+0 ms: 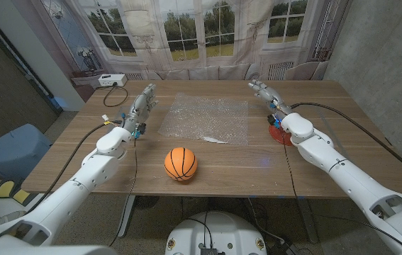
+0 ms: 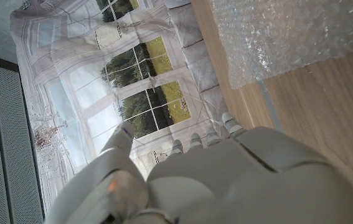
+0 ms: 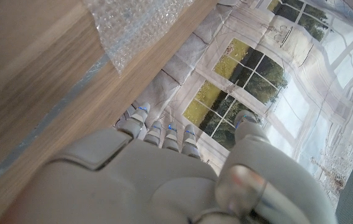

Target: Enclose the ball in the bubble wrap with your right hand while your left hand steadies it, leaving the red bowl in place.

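Both arms reach forward over the table from the bottom corners, left arm on the left, right arm on the right. Left hand (image 1: pixel 142 101) is empty, fingers extended forward and close together (same in its wrist view). Right hand (image 1: pixel 266 93) is likewise empty, fingers stretched ahead, thumb apart.

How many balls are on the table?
1. The orange ball sits near the table's front edge, apart from the bubble wrap behind it. The right wrist partly hides a red object.
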`<state>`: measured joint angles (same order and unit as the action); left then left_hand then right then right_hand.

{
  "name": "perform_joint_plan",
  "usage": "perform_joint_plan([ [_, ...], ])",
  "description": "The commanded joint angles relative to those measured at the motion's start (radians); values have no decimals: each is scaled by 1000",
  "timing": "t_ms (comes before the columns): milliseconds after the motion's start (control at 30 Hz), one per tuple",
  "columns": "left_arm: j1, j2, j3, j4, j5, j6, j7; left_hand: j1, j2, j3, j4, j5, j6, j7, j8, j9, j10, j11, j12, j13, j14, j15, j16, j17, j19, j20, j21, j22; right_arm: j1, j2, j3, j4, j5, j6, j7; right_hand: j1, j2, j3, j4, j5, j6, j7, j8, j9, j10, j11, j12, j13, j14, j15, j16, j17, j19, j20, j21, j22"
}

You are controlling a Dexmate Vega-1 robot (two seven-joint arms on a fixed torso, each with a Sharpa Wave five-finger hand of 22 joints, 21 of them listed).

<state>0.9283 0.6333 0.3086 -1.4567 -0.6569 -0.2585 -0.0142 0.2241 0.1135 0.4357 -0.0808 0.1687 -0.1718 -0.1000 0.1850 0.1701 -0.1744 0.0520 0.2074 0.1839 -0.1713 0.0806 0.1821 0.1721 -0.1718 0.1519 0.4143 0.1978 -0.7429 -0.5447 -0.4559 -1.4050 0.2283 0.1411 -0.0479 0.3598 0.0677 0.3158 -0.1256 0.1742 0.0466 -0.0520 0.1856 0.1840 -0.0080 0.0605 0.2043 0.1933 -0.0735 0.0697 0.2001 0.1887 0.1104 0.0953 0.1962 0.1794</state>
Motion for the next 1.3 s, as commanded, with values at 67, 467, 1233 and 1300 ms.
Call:
perform_joint_plan([
  [67,54,54,-32,-92,6,34,38,-5,-2,-2,2,5,-172,0,6,4,-139,5,5,4,-150,7,6,3,-87,11,7,1,37,-6,-72,-17,-199,34,14,-5,-4,-7,-4,-1,6,-2,9,4,10,-3,9,4,10,2,6,2,3,4,7,2],
  [467,125,97,-76,-179,-7,57,74,-9,-4,-4,2,6,-160,5,7,4,-133,9,6,4,-145,14,6,3,-87,14,5,1,38,2,-124,-80,-363,57,18,-3,-9,-9,-8,3,18,-3,13,4,18,-8,10,4,15,-9,5,0,4,-4,8,2],
  [1233,264,132,-157,-324,-24,84,152,-30,-9,-13,8,7,-59,11,21,5,-48,38,31,7,-74,63,20,7,-53,55,8,2,88,28,-215,-138,-577,58,125,0,-22,-16,-14,8,24,-9,13,5,17,-23,6,5,17,-19,3,-1,3,2,8,2],
  [1300,266,130,-158,-326,-25,81,150,-31,-9,-14,9,7,-57,11,20,5,-43,37,32,7,-72,65,20,7,-52,56,8,2,91,32,-221,-138,-596,55,127,0,-22,-16,-14,9,23,-9,12,5,17,-24,6,5,17,-20,3,-1,3,2,8,2],
])
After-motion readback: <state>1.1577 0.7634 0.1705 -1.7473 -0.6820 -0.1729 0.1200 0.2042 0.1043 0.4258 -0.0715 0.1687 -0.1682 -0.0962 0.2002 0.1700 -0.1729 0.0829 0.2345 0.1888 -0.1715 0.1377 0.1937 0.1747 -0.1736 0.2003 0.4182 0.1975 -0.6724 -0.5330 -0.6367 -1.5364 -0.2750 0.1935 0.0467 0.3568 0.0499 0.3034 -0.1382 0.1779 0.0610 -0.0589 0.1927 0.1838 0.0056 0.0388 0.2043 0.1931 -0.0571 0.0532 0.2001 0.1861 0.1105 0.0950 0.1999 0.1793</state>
